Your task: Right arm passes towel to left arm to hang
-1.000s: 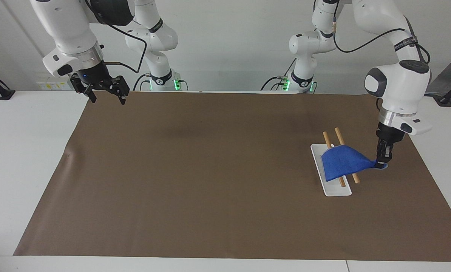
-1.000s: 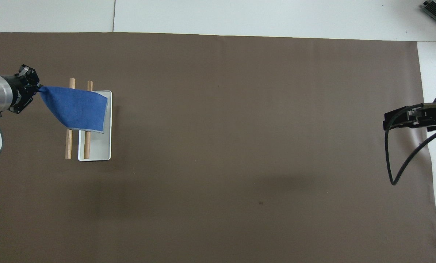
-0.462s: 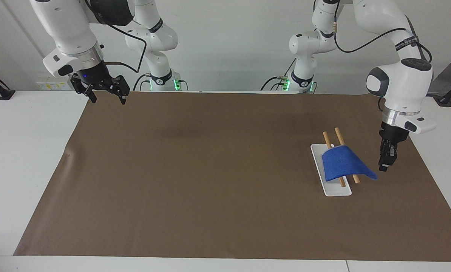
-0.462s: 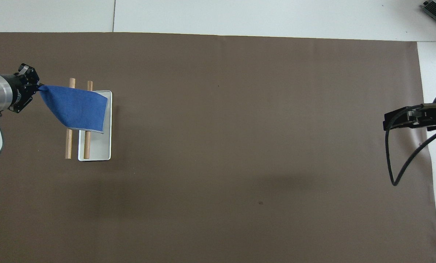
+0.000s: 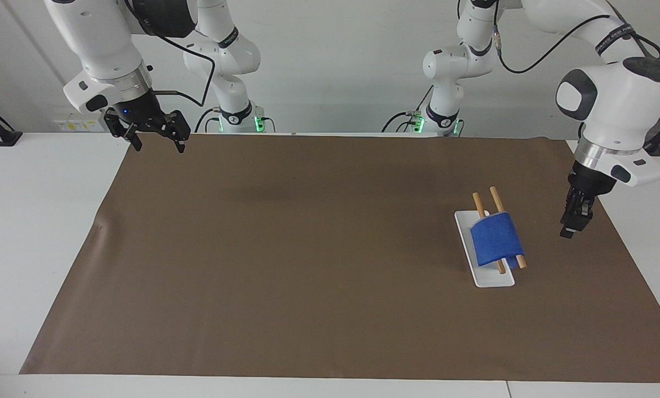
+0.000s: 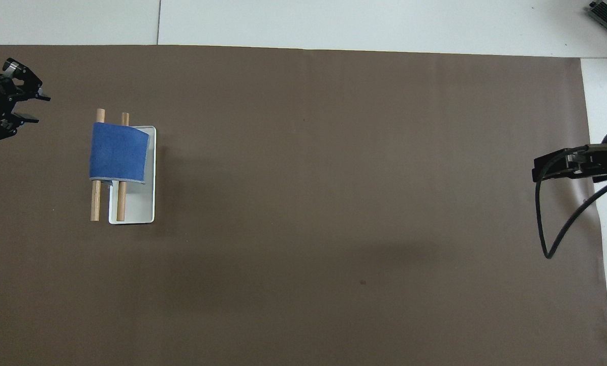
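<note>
The bright-blue towel (image 5: 496, 240) hangs draped over two wooden rods (image 5: 493, 197) that stand on a white base (image 5: 493, 279), toward the left arm's end of the table. It also shows in the overhead view (image 6: 118, 152), across both rods (image 6: 96, 203). My left gripper (image 5: 566, 231) is open and empty, raised over the mat beside the rack and apart from the towel; the overhead view shows it too (image 6: 39, 109). My right gripper (image 5: 157, 145) is open and empty, waiting over the middle of the mat's edge at the right arm's end (image 6: 537, 171).
A brown mat (image 5: 308, 249) covers most of the white table (image 5: 37, 221). A black cable (image 6: 557, 229) loops down from the right arm over the mat's edge.
My left gripper has let go of the towel's corner and pulled up and away from the rack. The freed corner has dropped, and the towel now hangs over both rods. The right arm has not moved.
</note>
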